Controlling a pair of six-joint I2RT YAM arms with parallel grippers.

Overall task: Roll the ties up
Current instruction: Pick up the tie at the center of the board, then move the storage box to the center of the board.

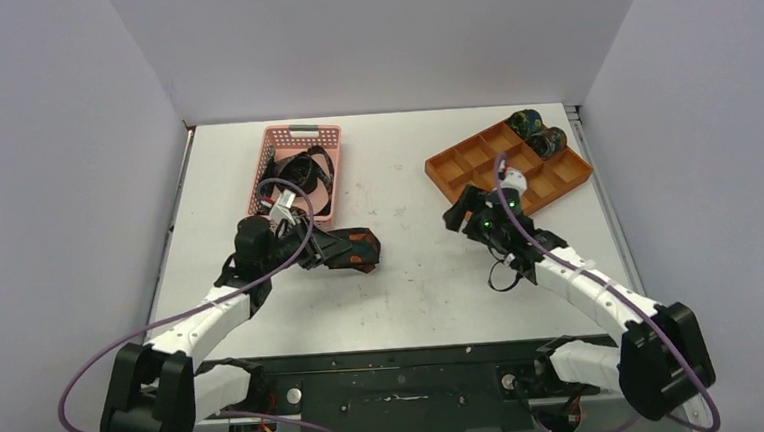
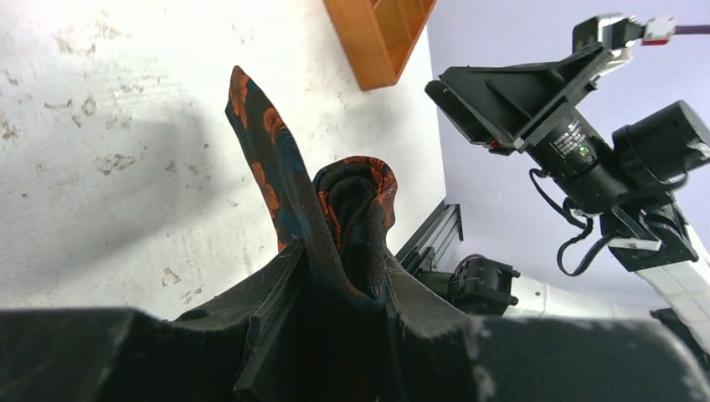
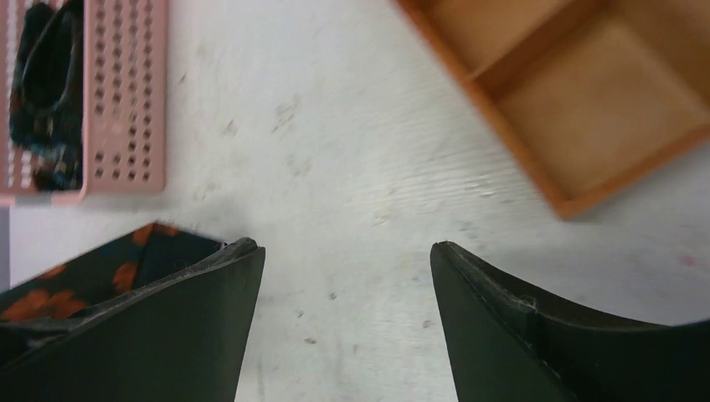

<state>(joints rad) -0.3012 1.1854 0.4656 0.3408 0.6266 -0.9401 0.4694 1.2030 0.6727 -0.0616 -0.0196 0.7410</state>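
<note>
Pinching a floppy orange-patterned tie [image 2: 352, 209], the left fingers [image 2: 268, 343] sit clamped on its bunched fold, above the worktop [image 1: 412, 274] just in front of the pink basket [image 1: 298, 133]. The right fingers [image 3: 192, 335] hang apart, empty. Fabric looks soft, light and slippery, so it's probably best grabbed at the narrow end. The tiny label [image 2: 569, 138] on the right arm [image 2: 661, 142] is unreadable.

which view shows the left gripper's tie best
Left wrist: the orange-patterned tie fills the view, pinched in the left gripper. Top external shows it small near the basket; right wrist catches only a corner.
</note>
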